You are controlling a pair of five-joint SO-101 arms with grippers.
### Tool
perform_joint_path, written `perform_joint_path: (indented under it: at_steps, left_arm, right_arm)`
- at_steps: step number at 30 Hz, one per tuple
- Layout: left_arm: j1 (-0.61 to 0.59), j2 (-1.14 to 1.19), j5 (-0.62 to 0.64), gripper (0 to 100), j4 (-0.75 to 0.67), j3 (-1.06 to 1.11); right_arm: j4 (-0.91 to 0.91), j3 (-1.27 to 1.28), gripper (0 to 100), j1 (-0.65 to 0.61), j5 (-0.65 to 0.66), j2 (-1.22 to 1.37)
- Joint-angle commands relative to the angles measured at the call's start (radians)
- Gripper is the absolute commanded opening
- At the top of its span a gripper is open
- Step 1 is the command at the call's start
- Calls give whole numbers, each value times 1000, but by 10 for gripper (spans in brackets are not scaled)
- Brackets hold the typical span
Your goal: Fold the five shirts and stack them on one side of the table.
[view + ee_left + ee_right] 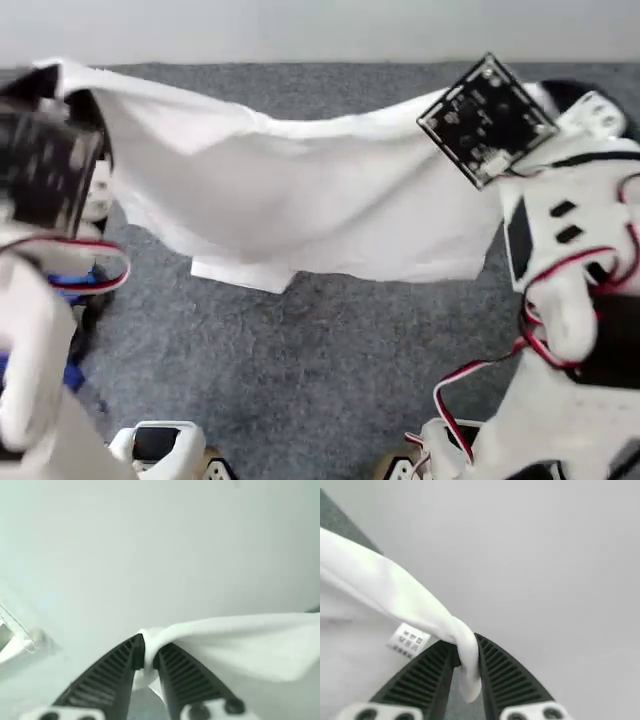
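One white shirt (300, 190) is in play, stretched wide and held up above the far half of the grey table (330, 380). It sags in the middle. Its lower edge hangs close to the table top; cannot tell if it touches.

Left gripper (148, 647): jaws narrow, pinching a bunched corner of the shirt, over the table's left far corner. The cloth runs off sideways from the pinch toward the other arm.

Right gripper (466, 647): jaws narrow, clamped on a twisted roll of shirt edge, over the table's right far corner.

A small white care tag (407, 641) is sewn to the shirt just beside the right gripper's pinch. It has rows of tiny print and symbols, too small to read.

A black square circuit board (487, 120) sits tilted on the right arm's wrist, over the shirt's right end above the table. Red and white wires (545, 350) loop along the right arm at the table's right near side.
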Motion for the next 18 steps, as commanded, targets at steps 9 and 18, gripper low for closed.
perform_joint_path:
  at_steps: [9,18]
  left_arm:
    - [0,-68,-176,14,-74,-246]
    - [-97,-86,-233,14,-37,-314]
  right_arm:
    - [-2,-296,9,62,9,-35]
    - [298,-427,9,62,72,-21]
